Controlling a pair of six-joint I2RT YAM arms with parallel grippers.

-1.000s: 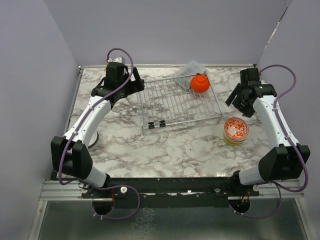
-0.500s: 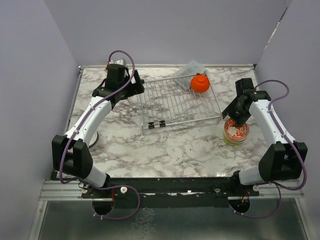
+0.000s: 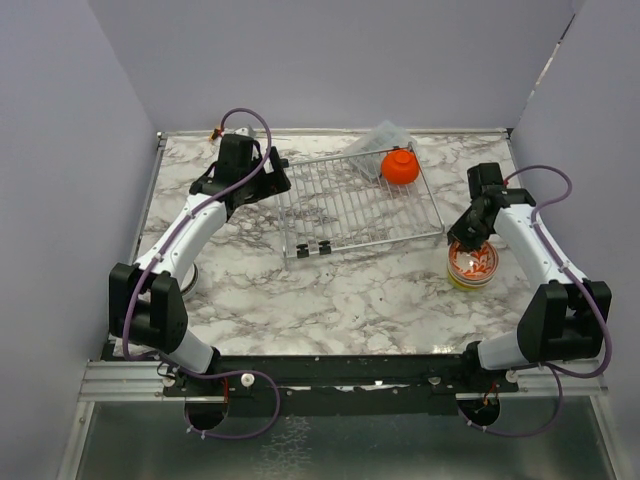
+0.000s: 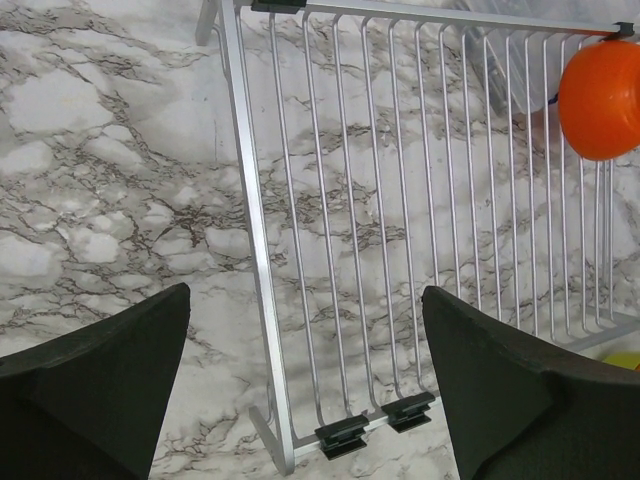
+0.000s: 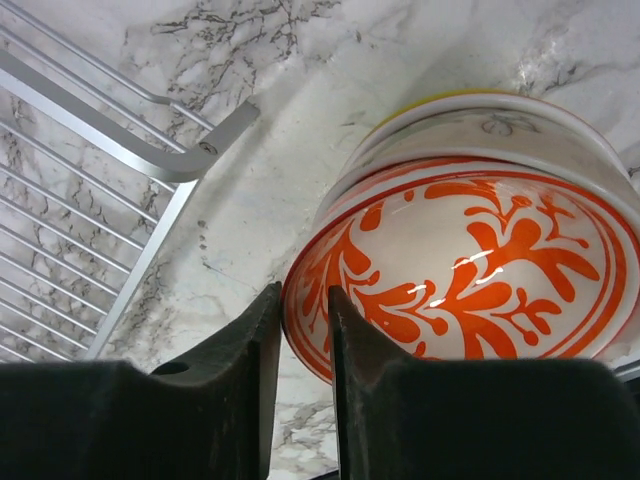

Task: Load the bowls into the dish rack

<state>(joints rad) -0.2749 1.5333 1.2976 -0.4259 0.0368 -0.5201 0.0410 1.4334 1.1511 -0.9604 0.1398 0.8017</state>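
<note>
Right gripper (image 5: 305,297): down at the stack of bowls (image 3: 472,266), at 4 o'clock on the desk (image 3: 350,290). Its fingers are drawn to a narrow slit right at the 9 o'clock rim of the patterned bowl (image 5: 470,265). I cannot tell whether that rim is actually pinched.
Left gripper (image 4: 305,300): spread wide and holding nothing. It hovers over the dish rack (image 3: 350,205) at the rack's 10 o'clock corner.
Bowls: the red-and-white patterned one sits on top of the stack, with a white rim and a sliver of lime-yellow showing beneath it. One orange bowl (image 3: 400,166) is already on the rack, up at its 1 o'clock corner.
Rack: mostly bare wire. Its nearest corner lies just beside the stack, toward 10 o'clock.
Step, as I read it: take the top bowl by its rim and carry it over to the wires.
Risk, slip: a thin glazed rim in a small bite could slide out on the lift, and the bowl would drop back onto the stack.
Risk, drag: nested bowls can stick, so pulling the top one may bring up the bowl beneath it or tip the whole stack.
Risk, snag: the rack corner is close, and a low carry could clip the frame and shove the rack.
Risk, crowding: the left arm hangs over the rack, so a drop-off on the 9 o'clock side could meet it.
</note>
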